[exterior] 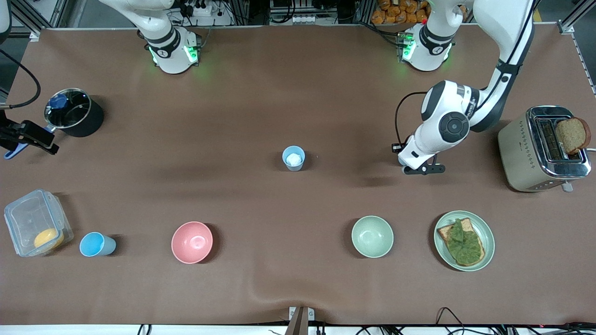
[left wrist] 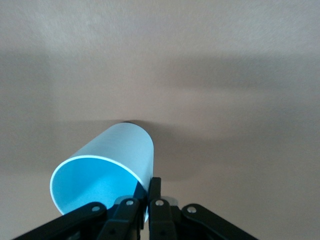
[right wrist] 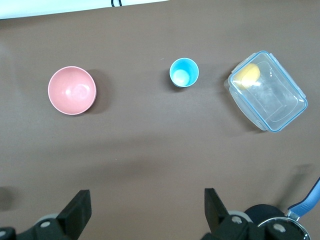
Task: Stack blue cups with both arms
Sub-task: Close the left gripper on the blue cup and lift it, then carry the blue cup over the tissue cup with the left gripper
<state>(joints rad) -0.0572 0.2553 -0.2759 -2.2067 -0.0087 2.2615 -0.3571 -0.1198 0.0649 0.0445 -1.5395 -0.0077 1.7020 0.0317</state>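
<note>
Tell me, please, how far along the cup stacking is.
Done: nothing is stacked yet. In hand: the left tool is shut on the rim of a blue cup. Left: the centre cup and the third cup, beside the clear container, stand apart. The right tool waits open.

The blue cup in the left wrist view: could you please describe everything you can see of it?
The blue cup is a plain handleless tumbler, plastic-looking, bright blue inside, paler greyish blue outside, and empty. The left gripper is shut on its rim, one finger inside the wall and one outside. Its base seems to rest on the brown tablecloth.
</note>
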